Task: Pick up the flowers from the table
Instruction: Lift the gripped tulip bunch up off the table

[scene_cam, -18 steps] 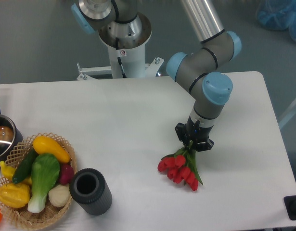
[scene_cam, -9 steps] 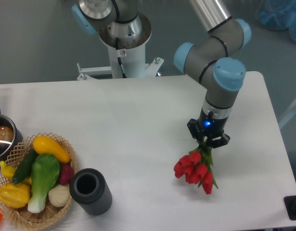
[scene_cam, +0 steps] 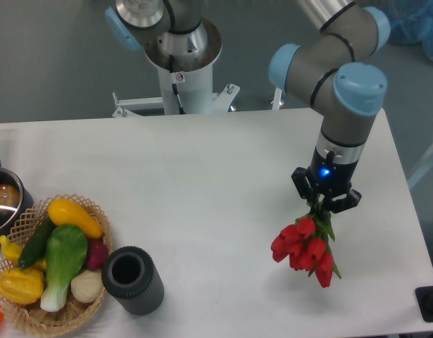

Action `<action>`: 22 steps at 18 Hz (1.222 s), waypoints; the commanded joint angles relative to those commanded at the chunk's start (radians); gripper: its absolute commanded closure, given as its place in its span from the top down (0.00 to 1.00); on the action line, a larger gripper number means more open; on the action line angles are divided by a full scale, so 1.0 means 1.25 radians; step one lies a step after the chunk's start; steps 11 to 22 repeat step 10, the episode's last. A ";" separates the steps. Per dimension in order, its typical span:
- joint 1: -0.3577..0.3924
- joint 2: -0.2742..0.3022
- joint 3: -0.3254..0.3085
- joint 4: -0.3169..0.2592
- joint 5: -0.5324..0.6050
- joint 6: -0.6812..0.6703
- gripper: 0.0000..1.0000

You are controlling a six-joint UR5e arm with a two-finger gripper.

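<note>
The flowers [scene_cam: 304, 248], red tulip heads on short green stems, hang head-down above the right side of the white table [scene_cam: 202, 183]. My gripper [scene_cam: 324, 203] is shut on their stems just above the blooms, pointing down. The stem tops are hidden inside the fingers. A faint shadow lies on the table beneath the bunch.
A wicker basket [scene_cam: 89, 301] of vegetables sits at the front left. Beside it stands a dark grey ribbed cylinder cup [scene_cam: 132, 279]. A metal pot [scene_cam: 3, 204] is at the left edge. The robot's base [scene_cam: 179, 63] stands behind the table's far edge.
The gripper has travelled to the right and up with the flowers held in it, and the bunch now hangs further right than a second ago.
</note>
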 joint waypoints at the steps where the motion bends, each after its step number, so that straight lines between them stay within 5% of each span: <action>1: 0.000 0.000 0.015 -0.020 0.001 0.016 0.00; 9: 0.005 0.036 0.028 -0.058 0.022 0.090 0.00; 22: 0.005 0.038 0.027 -0.059 0.023 0.090 0.00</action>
